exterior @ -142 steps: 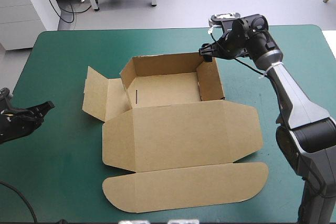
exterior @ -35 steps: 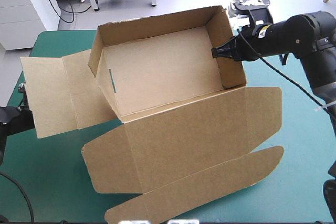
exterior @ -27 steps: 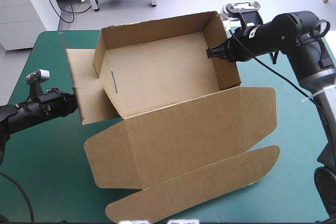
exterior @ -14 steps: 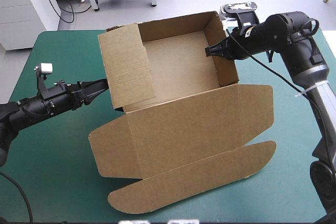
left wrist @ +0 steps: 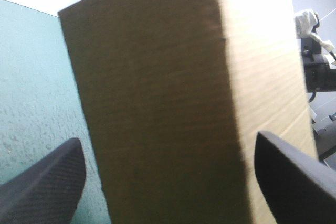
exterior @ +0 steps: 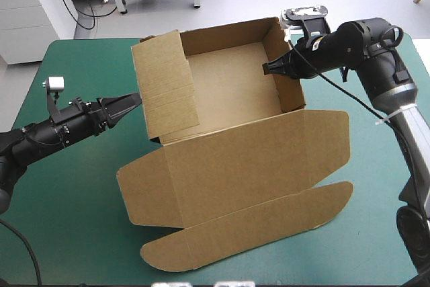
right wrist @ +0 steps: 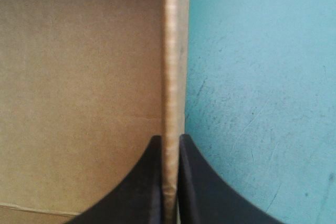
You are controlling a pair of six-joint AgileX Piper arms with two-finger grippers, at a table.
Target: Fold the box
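1. Brown board box, one item. It lay across the middle of the table as an open tray with its walls raised. The tray part sat toward the far edge and looked tipped rather than level.
2. Lid, part of the same sheet. It was spread open toward the near edge and ended in a long tuck flap with rounded ends.
3. Side flap, at the tray's left end. It was folded in over the tray's opening, with its outer face up.
4. Right gripper, reaching in from the right. Its black fingers were all but closed, pinching the top edge of the tray's right wall. One finger lay inside the tray and the other outside, over the cover.
5. Left gripper, reaching in from the left. Its fingers stood wide apart and gripped nothing. The tips were right at the tray's left end wall, and the board filled the gap ahead of them. Contact could not be told.
6. Teal-green cover, showing on every side of the box but the far one.
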